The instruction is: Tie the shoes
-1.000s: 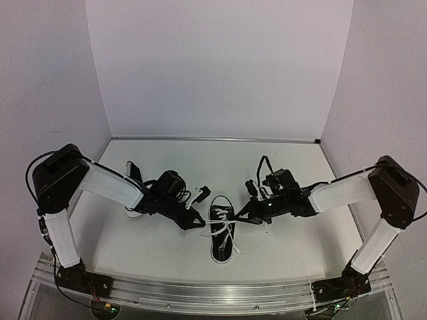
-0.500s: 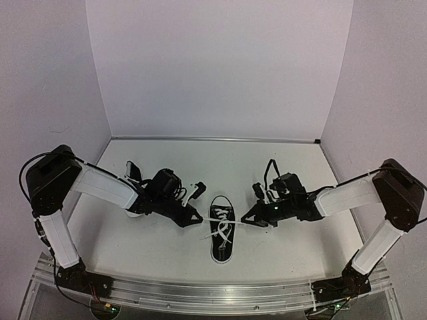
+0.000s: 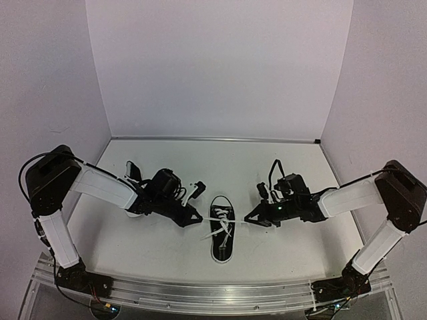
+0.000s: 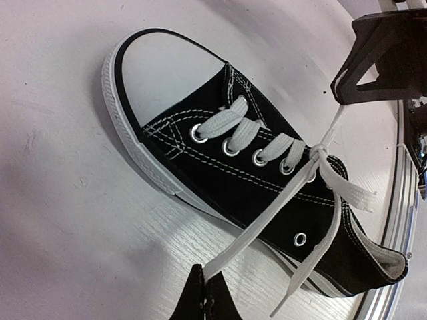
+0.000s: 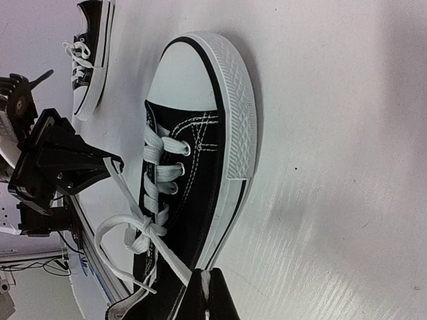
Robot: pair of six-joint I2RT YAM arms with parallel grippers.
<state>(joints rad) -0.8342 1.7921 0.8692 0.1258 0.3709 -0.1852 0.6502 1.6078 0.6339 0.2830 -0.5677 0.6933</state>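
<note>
The white table [image 3: 267,167] fills the lower half of the top view. One black shoe [image 3: 222,233] lies at centre, toe toward the frame's top; the second shoe [image 3: 133,172] sits at middle left. The left gripper [image 3: 195,218] and right gripper [image 3: 249,220] flank the centre shoe, each pinching a taut strand of its lace [image 4: 267,230].

The shoe [image 4: 267,193] is black canvas with white stitching, white laces [image 4: 247,130], silver eyelets [image 4: 198,135] and a white toe cap [image 4: 163,77]. Its white ribbed sole [image 5: 241,113] is edged by a black stripe. The second shoe [image 5: 97,27] matches. The table [image 3: 280,167] is white. The left gripper [image 3: 198,219] and right gripper [image 3: 247,220] are black. The arms [image 3: 107,187] are white with black joints.
</note>
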